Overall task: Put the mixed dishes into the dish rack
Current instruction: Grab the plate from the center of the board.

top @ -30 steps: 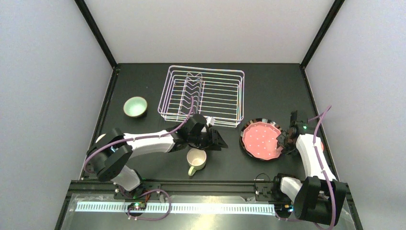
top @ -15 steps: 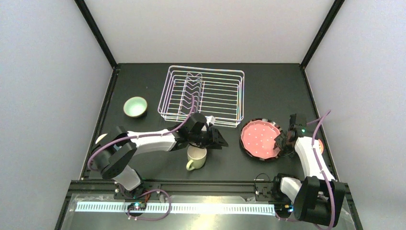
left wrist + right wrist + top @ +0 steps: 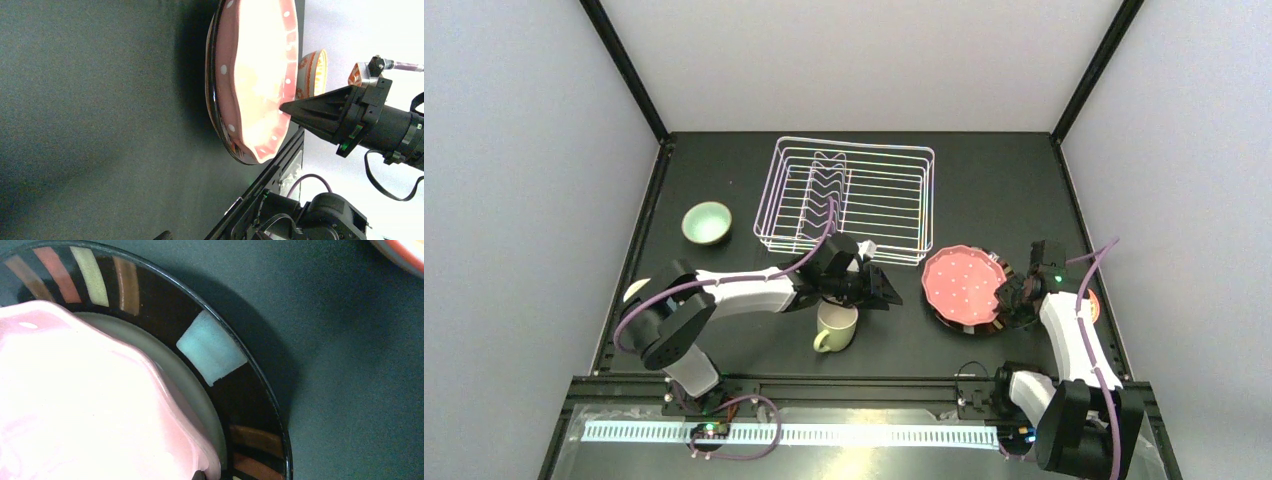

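Right fingers (image 3: pixel 310 109) clamp the rim of the pink plate (image 3: pixel 962 280), tipped up off the dark plate (image 3: pixel 210 347) on the table (image 3: pixel 724 180) right of the rack (image 3: pixel 849 200), left fingers (image 3: pixel 886 293) spread near the mug (image 3: pixel 834 328); plate looks stiff, glazed, slippery, breakable, so grip deep on rim.

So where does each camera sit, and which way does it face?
Top: fixed above and behind the arms, looking down on the rack and dishes; both arms show.
Left wrist: on the left arm, looking sideways across the table at the pink plate; the right hand shows, pinching its rim.
Right wrist: on the right arm, close over that plate's edge, dark-rimmed plate beneath; its hand barely shows.
Shared: all three see the pink plate.
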Controlling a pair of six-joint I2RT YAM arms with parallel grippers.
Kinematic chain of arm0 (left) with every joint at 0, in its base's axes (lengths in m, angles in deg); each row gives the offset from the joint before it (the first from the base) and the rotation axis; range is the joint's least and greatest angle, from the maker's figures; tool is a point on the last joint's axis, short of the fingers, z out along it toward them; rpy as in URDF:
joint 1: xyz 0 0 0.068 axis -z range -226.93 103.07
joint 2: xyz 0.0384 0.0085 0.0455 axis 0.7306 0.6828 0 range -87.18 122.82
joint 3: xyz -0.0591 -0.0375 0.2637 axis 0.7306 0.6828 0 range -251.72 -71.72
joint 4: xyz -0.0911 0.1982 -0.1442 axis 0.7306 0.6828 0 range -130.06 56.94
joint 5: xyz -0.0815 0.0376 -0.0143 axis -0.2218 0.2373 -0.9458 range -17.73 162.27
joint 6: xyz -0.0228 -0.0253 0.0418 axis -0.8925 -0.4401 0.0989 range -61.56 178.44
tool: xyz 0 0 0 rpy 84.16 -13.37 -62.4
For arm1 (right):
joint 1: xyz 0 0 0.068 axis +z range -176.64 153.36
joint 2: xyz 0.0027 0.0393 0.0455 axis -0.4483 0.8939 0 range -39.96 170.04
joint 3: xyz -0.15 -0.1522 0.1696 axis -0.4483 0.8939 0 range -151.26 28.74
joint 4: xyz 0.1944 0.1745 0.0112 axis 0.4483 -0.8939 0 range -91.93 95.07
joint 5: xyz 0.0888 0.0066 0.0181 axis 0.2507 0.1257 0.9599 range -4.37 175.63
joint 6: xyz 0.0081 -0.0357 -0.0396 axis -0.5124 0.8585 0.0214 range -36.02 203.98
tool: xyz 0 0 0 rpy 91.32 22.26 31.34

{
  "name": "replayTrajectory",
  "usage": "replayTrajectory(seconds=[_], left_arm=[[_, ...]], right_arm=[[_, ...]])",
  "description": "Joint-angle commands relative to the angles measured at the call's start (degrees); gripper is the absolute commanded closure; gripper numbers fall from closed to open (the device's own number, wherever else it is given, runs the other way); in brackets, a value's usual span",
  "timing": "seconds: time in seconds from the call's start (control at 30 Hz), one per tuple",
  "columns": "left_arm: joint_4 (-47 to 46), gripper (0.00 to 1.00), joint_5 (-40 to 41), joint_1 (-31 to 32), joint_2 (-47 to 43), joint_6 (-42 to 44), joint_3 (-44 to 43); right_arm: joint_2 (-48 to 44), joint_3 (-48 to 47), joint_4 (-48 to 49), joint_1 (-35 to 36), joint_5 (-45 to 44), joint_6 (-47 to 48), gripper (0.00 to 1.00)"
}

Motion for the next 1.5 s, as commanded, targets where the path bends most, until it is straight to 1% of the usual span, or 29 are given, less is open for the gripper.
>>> replayTrajectory(seconds=[0.0,0.27,0.83,1.17,1.47], left_arm=[[3.26,0.06,-0.72,-0.29,1.78,1.08,-1.46],[4.51,0.06,-0.07,-0.29,-0.10,0.60,-0.63],[7.71,0.06,4.19,0.13,-10.76,-1.92,5.78],[8.55,0.06,5.56,0.57,-13.70,-2.70,4.82],[8.39,0.05,5.46,1.73,-10.93,-2.79,0.27]], right_arm=[[-1.04,-0.10,-0.65,-0.02,0.89,-0.49,1.00],[-3.14,-1.74,-2.88,-0.02,0.81,-0.06,1.00],[-5.77,-1.68,-3.14,-0.02,1.33,-0.19,1.00],[-7.94,-3.49,-4.34,-0.02,3.57,-0.29,1.00],[-8.81,-5.54,-4.78,-0.02,7.10,-0.93,1.00]])
